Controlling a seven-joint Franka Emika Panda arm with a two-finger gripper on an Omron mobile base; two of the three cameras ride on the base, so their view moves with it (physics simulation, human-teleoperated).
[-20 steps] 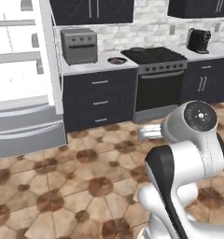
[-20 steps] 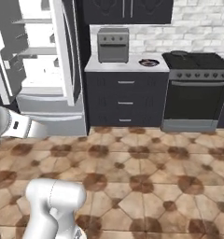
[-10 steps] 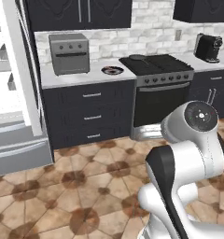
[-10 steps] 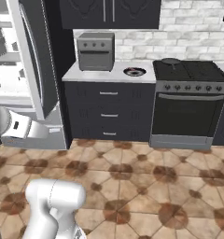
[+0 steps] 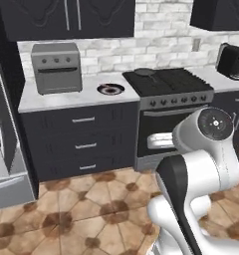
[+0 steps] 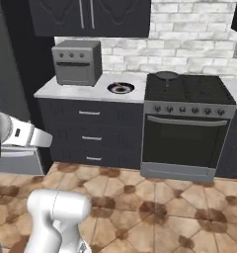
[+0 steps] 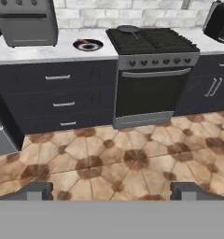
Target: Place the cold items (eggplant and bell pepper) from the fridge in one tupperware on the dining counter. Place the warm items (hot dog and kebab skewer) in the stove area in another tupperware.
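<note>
The stove [image 6: 188,88] has a black top and a dark oven door under a grey metallic knob panel. The toaster oven [image 6: 76,62] is matte grey with a darker window. The counter [image 6: 66,89] is pale grey, and on it sits a small plate [image 6: 120,88] with a dark rim, a white ring inside it and dark, reddish contents. The drawers [image 6: 91,133] are charcoal with silver handles. The backsplash [image 6: 189,24] is white-grey brick. The floor [image 7: 109,158] shows tan and brown octagonal tiles with dark brown insets. The coffee machine [image 5: 233,61] is black. The upper cabinets [image 6: 91,17] are near-black
</note>
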